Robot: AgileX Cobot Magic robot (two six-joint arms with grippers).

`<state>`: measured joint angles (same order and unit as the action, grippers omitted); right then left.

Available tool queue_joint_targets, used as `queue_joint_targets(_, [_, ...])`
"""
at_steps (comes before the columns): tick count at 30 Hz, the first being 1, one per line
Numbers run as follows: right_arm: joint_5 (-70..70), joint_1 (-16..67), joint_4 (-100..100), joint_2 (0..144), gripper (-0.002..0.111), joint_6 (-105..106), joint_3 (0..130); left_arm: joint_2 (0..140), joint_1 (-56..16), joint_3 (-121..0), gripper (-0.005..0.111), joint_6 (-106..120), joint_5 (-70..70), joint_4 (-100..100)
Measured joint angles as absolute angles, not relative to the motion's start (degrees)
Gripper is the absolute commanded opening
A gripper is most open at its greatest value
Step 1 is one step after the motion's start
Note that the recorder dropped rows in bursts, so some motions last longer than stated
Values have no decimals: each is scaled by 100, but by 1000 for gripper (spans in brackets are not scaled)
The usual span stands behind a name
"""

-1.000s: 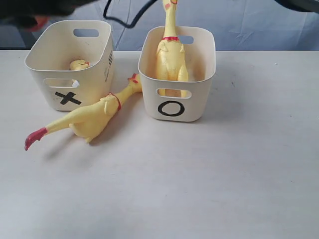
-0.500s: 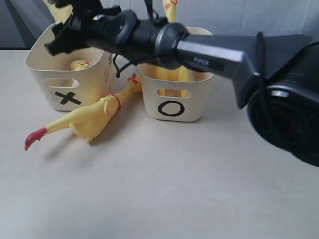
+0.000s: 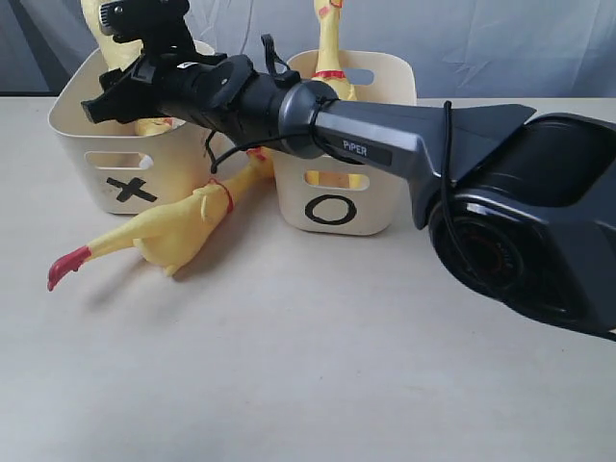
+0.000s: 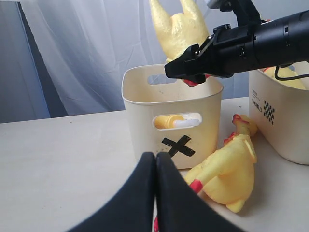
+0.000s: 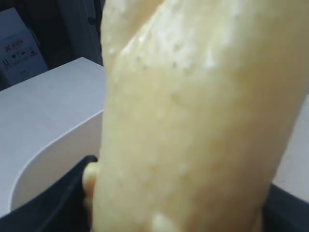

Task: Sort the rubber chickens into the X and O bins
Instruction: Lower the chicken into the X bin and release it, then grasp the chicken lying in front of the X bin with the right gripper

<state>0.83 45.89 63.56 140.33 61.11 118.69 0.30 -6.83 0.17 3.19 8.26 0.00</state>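
Observation:
My right gripper (image 3: 114,96) reaches across the table and is shut on a yellow rubber chicken (image 3: 102,21), holding it above the X bin (image 3: 91,159). That chicken (image 5: 193,111) fills the right wrist view, with a black finger on each side. A second chicken (image 3: 152,125) lies inside the X bin. A third chicken (image 3: 329,67) stands upright in the O bin (image 3: 385,197). One more chicken (image 3: 178,231) lies on the table between the bins, red feet toward the front left. My left gripper (image 4: 155,162) is shut and empty, well above the table in front of the X bin (image 4: 145,125).
The right arm (image 3: 404,135) spans the table from the right, crossing in front of the O bin's rim. A pale curtain (image 4: 87,53) hangs behind the bins. The white tabletop (image 3: 318,366) stretches toward the front.
The right arm has swung in from above with the chicken in its gripper and now reaches over the X bin, a little lower than half a second ago. The other chickens have not moved.

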Motion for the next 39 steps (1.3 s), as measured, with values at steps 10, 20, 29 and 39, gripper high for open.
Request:
queue_joint_targets(10, [-463,4589,6504,14010,82,6096,11869,30,-683,17,0,319,826,0])
queue_joint_targets(20, [-1508,4568,6261,13211,78,6096,11869,30,-683,17,0,319,826,0])
queue_joint_targets(29, [-6226,4655,2592,12547,78,5886,11904,30,-683,17,0,319,826,0])
queue_joint_targets(39, [-5732,4655,1090,13309,78,5551,11904,30,-683,17,0,319,826,0])
